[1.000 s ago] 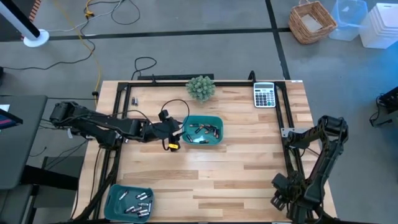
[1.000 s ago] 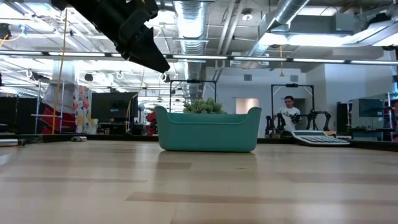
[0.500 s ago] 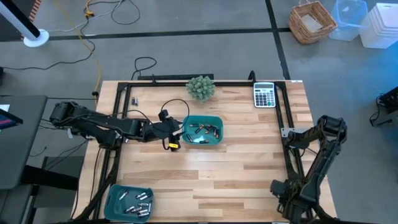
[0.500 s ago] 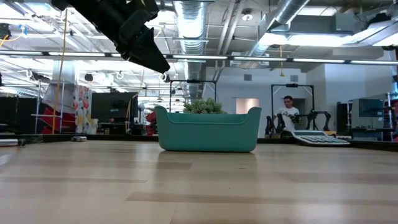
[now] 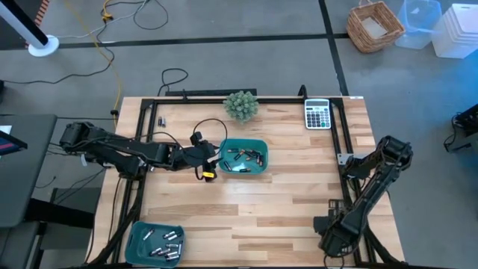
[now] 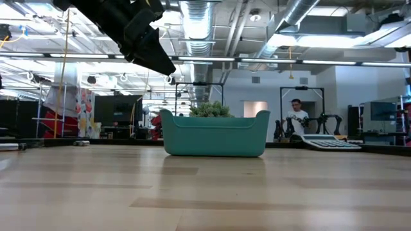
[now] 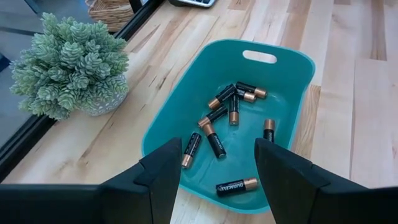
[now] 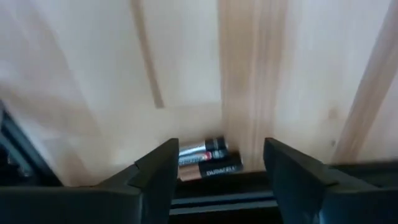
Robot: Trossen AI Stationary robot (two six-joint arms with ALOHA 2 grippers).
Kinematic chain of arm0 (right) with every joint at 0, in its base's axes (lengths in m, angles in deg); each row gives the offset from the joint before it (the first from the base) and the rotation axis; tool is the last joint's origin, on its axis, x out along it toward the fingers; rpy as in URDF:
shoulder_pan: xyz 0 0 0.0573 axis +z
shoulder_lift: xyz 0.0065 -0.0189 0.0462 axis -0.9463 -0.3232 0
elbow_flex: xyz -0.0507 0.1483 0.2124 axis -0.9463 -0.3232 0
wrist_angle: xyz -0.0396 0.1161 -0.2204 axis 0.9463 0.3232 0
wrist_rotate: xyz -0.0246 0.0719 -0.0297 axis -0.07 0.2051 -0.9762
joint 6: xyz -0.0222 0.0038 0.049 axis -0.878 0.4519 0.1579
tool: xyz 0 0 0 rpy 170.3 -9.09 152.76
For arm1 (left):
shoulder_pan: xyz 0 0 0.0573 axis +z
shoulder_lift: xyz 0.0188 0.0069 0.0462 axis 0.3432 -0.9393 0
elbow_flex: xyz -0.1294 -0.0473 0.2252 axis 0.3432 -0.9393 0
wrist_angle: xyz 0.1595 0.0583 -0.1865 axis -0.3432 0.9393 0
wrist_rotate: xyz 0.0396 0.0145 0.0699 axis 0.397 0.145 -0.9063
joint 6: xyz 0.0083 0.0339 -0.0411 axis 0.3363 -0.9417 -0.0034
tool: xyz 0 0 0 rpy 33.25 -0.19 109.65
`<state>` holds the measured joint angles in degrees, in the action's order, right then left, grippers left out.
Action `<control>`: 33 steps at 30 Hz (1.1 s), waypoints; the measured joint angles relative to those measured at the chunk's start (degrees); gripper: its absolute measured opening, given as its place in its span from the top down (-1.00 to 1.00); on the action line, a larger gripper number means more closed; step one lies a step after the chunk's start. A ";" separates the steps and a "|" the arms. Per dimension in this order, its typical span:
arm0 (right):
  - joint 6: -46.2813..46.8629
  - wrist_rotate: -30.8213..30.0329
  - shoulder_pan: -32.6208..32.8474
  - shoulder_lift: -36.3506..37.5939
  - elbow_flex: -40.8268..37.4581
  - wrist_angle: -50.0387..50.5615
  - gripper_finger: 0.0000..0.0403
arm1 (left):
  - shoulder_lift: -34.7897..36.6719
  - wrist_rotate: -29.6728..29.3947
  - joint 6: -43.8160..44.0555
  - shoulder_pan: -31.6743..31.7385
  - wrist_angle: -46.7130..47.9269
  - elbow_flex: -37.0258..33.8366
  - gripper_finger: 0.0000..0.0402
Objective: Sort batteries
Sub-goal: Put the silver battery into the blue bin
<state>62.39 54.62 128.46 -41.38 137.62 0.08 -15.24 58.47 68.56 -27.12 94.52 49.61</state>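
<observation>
A teal tray (image 5: 258,169) (image 7: 186,102) (image 6: 215,133) in the table's middle holds several black and copper batteries (image 7: 227,107). My left gripper (image 5: 216,159) (image 7: 217,149) is open and hovers above the tray's left end, clear of it. A second teal tray (image 5: 134,237) at the near left corner holds several silvery batteries (image 5: 163,243). My right gripper (image 5: 326,240) (image 8: 214,165) is open, low by the table's near right edge. Two batteries (image 8: 206,160), one silvery and one black, lie on the wood between its spread fingers, beside a dark rail.
A small green plant (image 5: 241,104) (image 7: 71,62) stands at the far edge behind the middle tray. A grey calculator (image 5: 317,114) lies at the far right. A black frame (image 5: 345,161) runs around the table. Bare wood (image 5: 284,209) lies between the trays.
My right arm has swung toward the table's left along the near edge, carrying its gripper a little farther left. The left arm and both trays have kept still.
</observation>
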 joint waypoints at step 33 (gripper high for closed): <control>-13.20 8.35 1.68 -10.34 2.89 -1.45 -0.60 | -0.15 0.02 4.09 -1.03 0.15 0.02 0.02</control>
<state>49.19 62.96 130.14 -51.72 140.51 -1.37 -15.39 58.49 72.64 -28.15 94.68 49.63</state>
